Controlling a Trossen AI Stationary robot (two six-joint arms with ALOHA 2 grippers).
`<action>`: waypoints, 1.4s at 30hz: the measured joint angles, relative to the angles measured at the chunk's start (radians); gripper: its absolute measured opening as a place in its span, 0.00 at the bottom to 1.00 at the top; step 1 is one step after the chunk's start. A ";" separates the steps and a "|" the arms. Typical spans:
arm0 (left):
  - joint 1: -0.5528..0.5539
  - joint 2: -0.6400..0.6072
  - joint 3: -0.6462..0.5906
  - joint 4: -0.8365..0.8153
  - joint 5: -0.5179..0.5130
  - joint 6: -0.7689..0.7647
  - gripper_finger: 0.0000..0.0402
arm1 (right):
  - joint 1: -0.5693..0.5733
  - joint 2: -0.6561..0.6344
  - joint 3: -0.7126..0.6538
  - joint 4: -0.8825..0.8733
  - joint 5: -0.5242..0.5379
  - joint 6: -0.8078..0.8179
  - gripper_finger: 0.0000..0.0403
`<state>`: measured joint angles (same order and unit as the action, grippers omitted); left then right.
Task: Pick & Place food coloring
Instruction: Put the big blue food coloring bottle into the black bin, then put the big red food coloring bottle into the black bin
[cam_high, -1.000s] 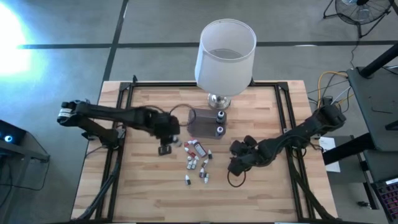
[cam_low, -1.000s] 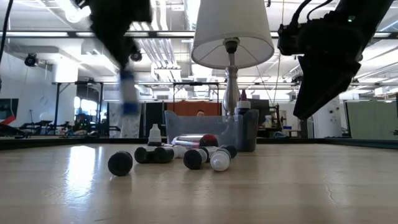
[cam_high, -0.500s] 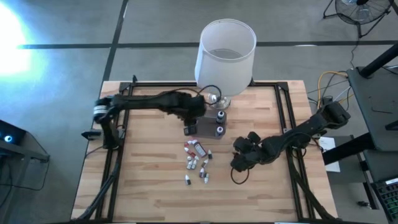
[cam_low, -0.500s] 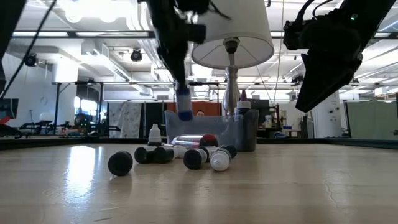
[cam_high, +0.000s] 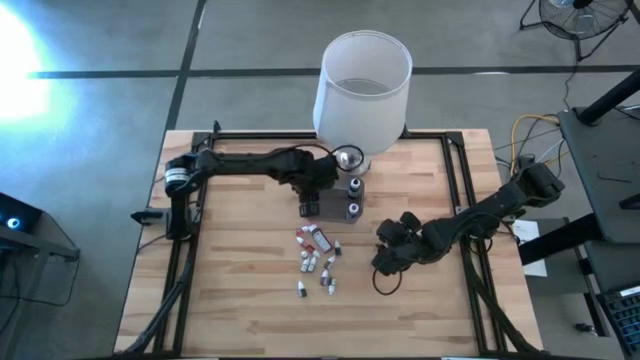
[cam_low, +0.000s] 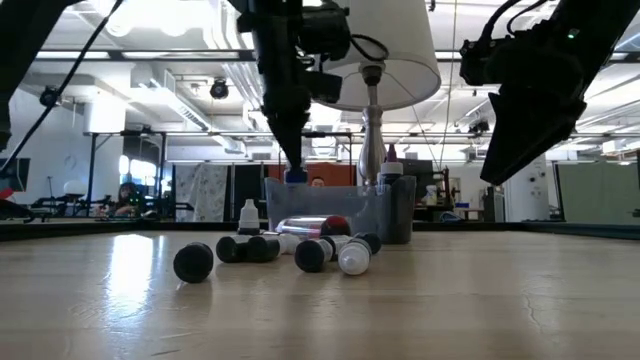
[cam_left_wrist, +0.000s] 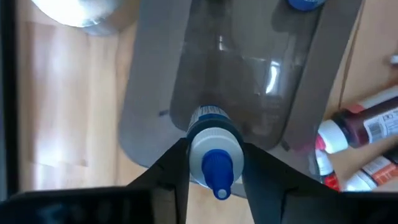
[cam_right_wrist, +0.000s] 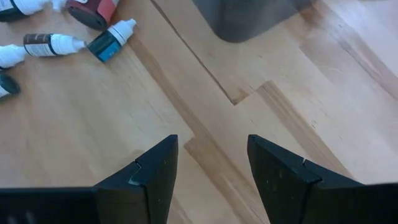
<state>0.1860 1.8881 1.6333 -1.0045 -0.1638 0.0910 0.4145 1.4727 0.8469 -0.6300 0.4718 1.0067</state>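
Fingers of left gripper (cam_left_wrist: 214, 163) still pinch blue-tipped bottle (cam_left_wrist: 214, 152), carried from the loose bottles (cam_high: 317, 262) to over the tub (cam_high: 335, 197), grip loosening; drop looks due. Right gripper (cam_right_wrist: 208, 163) fingers apart, empty, waiting beside the tub over desk (cam_high: 240, 300).

Both arms were matte black — jointed, slim, trailing dark cables — the left arm (cam_high: 240, 162) with a silver-ringed base joint.
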 joint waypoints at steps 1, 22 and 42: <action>0.000 0.000 -0.007 -0.002 0.017 -0.008 0.25 | 0.000 0.000 0.000 0.001 0.000 -0.006 0.46; -0.058 -0.173 -0.024 -0.071 0.077 -0.146 0.36 | -0.001 0.000 -0.001 0.007 -0.003 -0.072 0.46; -0.301 -0.219 -0.430 0.459 0.247 0.345 0.36 | -0.003 0.000 -0.004 0.131 -0.151 -0.357 0.46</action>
<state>-0.1146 1.6690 1.2030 -0.5456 0.0830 0.4363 0.4113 1.4731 0.8433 -0.4992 0.3210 0.6494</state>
